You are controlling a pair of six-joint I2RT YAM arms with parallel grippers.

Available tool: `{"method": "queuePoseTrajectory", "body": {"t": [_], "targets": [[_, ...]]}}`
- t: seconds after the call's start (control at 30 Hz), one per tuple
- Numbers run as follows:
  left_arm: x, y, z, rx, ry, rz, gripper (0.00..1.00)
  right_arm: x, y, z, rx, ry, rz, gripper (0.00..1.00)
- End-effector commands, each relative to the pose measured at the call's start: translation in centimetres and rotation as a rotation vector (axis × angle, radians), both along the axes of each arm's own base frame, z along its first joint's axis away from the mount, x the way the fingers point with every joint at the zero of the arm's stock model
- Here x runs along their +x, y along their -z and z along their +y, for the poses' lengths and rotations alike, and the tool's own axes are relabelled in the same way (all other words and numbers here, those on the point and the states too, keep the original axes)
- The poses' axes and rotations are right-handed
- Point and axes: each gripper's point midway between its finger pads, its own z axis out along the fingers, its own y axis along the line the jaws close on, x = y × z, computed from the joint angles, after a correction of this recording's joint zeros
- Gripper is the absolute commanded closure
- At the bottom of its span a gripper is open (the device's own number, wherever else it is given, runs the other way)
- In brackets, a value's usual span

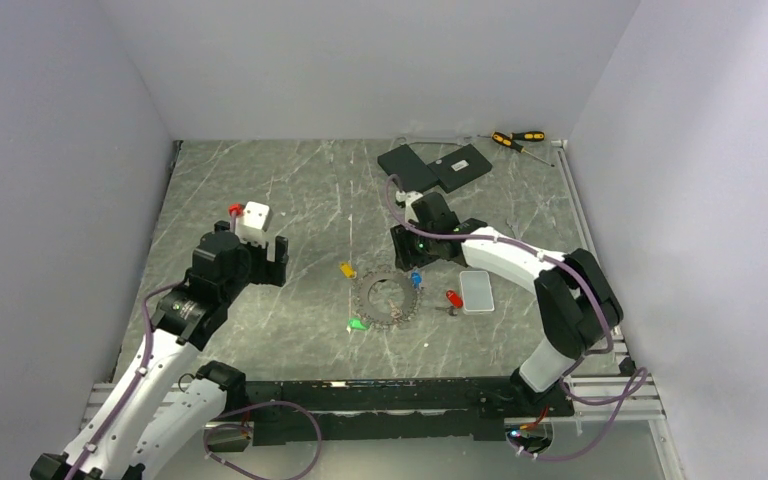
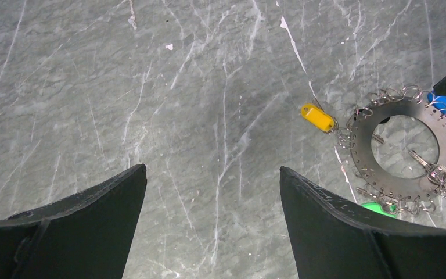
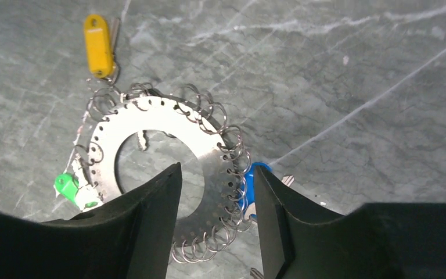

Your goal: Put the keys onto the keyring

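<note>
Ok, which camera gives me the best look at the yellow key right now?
The right wrist view: the yellow key shows large and unobstructed, its blade beside the head, at the rim of the keyring. The left wrist view shows it smaller but clear. The top view gives only a tiny yellow speck.

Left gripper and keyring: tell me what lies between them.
Only the yellow key, at the rim of the keyring; bare table from there to the left gripper. Left wrist view shows it.

Bright, even overhead light; shadows on the surface (image 1: 290, 190) are faint. The keyring (image 3: 157, 116) glares white in the right wrist view. Wrist-view near edges are dark and soft.
</note>
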Motion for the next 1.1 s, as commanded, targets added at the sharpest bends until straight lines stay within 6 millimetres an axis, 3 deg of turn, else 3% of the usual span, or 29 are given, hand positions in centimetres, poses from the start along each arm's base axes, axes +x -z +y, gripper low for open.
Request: {"method": "queuePoseTrajectory", "body": {"t": [0.0,0.1,0.33,0.77,1.07], "targets": [[0.2,-2.5,-0.4,-0.04,0.013,-0.061,0.11,0.9,-4.0,1.7,0.01,-0.091,-0.148,0.47],[0.2,-2.6,-0.4,-0.043,0.013,-0.063,0.11,0.9,-3.6,2.6,-0.081,-0.143,-0.177,0.46],[0.1,-2.9,-0.3,-0.048,0.013,-0.076,0.11,1.4,-0.2,3.1,-0.303,-0.202,-0.168,0.47],[-0.1,-3.1,-0.4,-0.054,0.014,-0.085,0.11,1.9,2.4,2.5,-0.403,-0.227,-0.13,0.54],[0.0,-3.0,-0.3,-0.051,0.013,-0.081,0.11,2.0,2.7,3.1,-0.39,-0.245,-0.123,0.61]]}}
